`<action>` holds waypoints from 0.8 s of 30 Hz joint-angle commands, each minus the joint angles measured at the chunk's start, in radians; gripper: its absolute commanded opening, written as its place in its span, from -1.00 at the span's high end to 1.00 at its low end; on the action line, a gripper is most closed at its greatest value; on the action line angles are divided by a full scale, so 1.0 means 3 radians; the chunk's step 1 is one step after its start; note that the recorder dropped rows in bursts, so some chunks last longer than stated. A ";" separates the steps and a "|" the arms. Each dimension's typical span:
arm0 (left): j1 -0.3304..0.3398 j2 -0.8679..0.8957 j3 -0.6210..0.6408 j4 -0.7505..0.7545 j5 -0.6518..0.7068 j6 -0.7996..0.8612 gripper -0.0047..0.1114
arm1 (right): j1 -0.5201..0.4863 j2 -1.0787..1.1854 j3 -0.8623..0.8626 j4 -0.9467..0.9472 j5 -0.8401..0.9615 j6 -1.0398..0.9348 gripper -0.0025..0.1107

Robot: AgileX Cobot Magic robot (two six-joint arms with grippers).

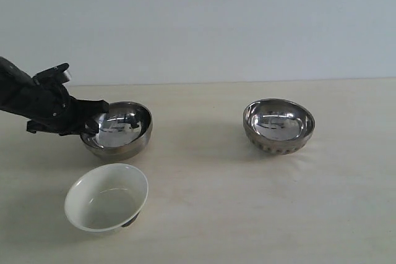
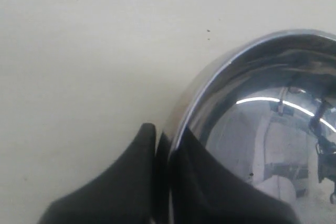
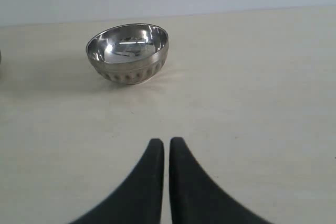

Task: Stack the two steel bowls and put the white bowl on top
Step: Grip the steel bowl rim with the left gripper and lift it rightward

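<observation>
The smooth steel bowl [image 1: 119,130] stands on the table at the left. My left gripper [image 1: 94,119] is shut on its left rim, one finger [image 2: 128,177] outside the wall and one inside the smooth steel bowl [image 2: 262,129]. A ribbed steel bowl [image 1: 278,125] stands upright at the right, apart from everything. In front of the smooth one sits the white bowl [image 1: 106,197], tilted on its dark foot. The right gripper [image 3: 166,142] is shut and empty, hovering over bare table well short of the ribbed steel bowl [image 3: 128,52]; it is out of the exterior view.
A pale wooden table [image 1: 223,214] carries all three bowls, with a plain white wall behind its far edge. A wide stretch of table lies between the two steel bowls.
</observation>
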 commanded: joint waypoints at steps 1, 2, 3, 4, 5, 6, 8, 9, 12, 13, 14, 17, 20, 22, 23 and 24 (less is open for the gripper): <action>-0.0023 -0.0040 -0.0023 -0.0030 0.0066 0.0037 0.85 | -0.0022 0.0008 -0.0002 -0.0020 -0.0022 -0.0011 0.96; -0.0023 -0.0076 -0.0023 -0.0036 0.0086 0.0037 0.85 | -0.0022 0.0008 -0.0002 -0.0020 -0.0022 -0.0011 0.96; -0.0023 -0.0110 -0.0023 -0.0069 0.0125 0.0037 0.85 | -0.0022 0.0008 -0.0002 -0.0020 -0.0022 -0.0011 0.96; -0.0023 -0.0182 -0.0023 -0.0096 0.0170 0.0037 0.85 | -0.0022 0.0008 -0.0002 -0.0020 -0.0022 -0.0011 0.96; -0.0023 -0.0227 -0.0023 -0.0096 0.0221 0.0037 0.85 | -0.0022 0.0008 -0.0002 -0.0020 -0.0022 -0.0011 0.96; -0.0023 -0.0333 -0.0023 -0.0096 0.0295 0.0037 0.85 | -0.0022 0.0008 -0.0002 -0.0020 -0.0022 -0.0011 0.96; -0.0023 -0.0484 -0.0023 -0.0122 0.0443 0.0037 0.85 | -0.0022 0.0008 -0.0002 -0.0020 -0.0022 -0.0011 0.96; -0.0023 -0.0544 -0.0023 -0.0122 0.0499 0.0037 0.85 | -0.0022 0.0008 -0.0002 -0.0020 -0.0022 -0.0011 0.96; -0.0025 -0.0758 -0.0023 -0.0126 0.0759 0.0024 0.85 | -0.0022 0.0008 -0.0002 -0.0020 -0.0022 -0.0011 0.96; -0.0033 -0.0816 -0.0023 -0.0126 0.0841 0.0024 0.85 | -0.0022 0.0008 -0.0002 -0.0020 -0.0022 -0.0011 0.96; -0.0062 -0.0881 -0.0023 -0.0130 0.0966 0.0024 0.85 | -0.0022 0.0008 -0.0002 -0.0020 -0.0022 -0.0011 0.96; -0.0176 -0.0971 -0.0015 -0.0077 0.1064 0.0024 0.85 | -0.0022 0.0008 -0.0002 -0.0020 -0.0022 -0.0011 0.96; -0.0355 -0.1014 -0.0015 0.0042 0.1065 -0.0085 0.85 | -0.0022 0.0008 -0.0002 -0.0020 -0.0022 -0.0011 0.96; -0.0506 -0.1014 -0.0015 0.0096 0.1065 -0.0125 0.85 | -0.0022 0.0008 -0.0002 -0.0020 -0.0022 -0.0011 0.96; -0.0568 -0.1007 -0.0015 0.0111 0.1065 -0.0125 0.85 | -0.0022 0.0008 -0.0002 -0.0020 -0.0022 -0.0011 0.96; -0.0649 -0.0998 -0.0015 0.0126 0.1070 -0.0125 0.85 | -0.0022 0.0008 -0.0002 -0.0020 -0.0022 -0.0011 0.96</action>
